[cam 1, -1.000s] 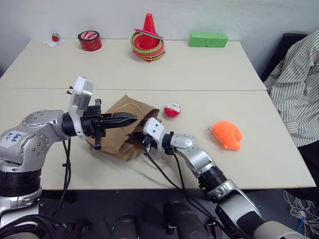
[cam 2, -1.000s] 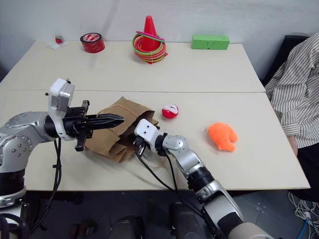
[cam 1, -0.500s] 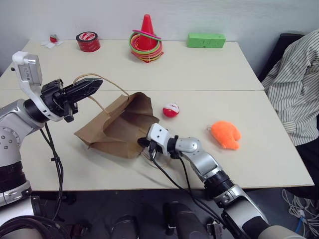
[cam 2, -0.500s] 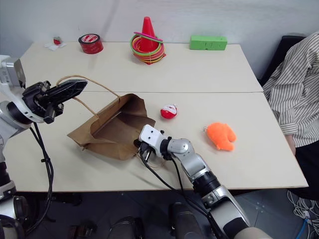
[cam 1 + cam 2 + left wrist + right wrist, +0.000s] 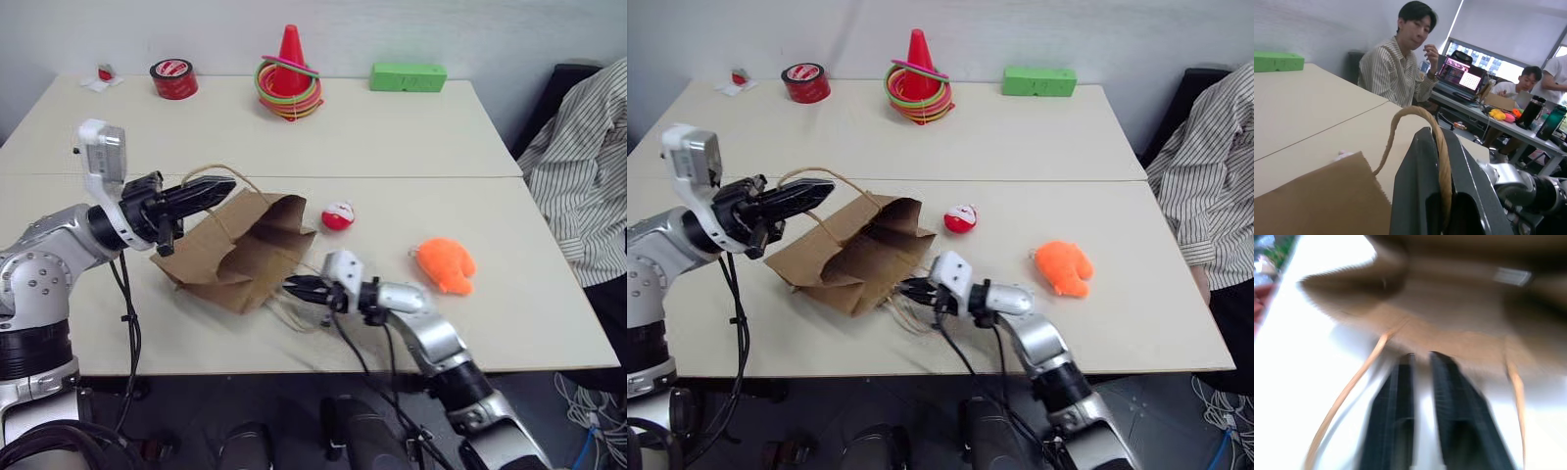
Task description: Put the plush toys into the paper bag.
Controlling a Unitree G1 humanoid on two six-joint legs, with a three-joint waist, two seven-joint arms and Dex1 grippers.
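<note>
The brown paper bag [image 5: 235, 259] lies on its side at the table's front left, mouth toward the right. My left gripper [image 5: 227, 183] is shut on its upper cord handle [image 5: 1400, 117] and holds that side of the mouth up. My right gripper [image 5: 294, 286] points level at the bag's lower edge, just outside the mouth. Its fingers [image 5: 1393, 416] are a little apart with nothing between them. The bag's lower cord handle [image 5: 294, 315] lies loose on the table under it. The red-and-white plush toy [image 5: 338, 216] sits just right of the bag. The orange plush toy [image 5: 446, 264] lies further right.
At the table's back stand a red cone with rings [image 5: 290, 76], a red tape roll [image 5: 173, 78] and a green block [image 5: 408, 76]. A person in a striped shirt [image 5: 588, 176] sits at the right edge. Open tabletop lies between the toys and the front edge.
My right gripper has drawn back to the right from the bag's lower edge and its fingers have parted. The left gripper keeps the handle and has risen a little.
</note>
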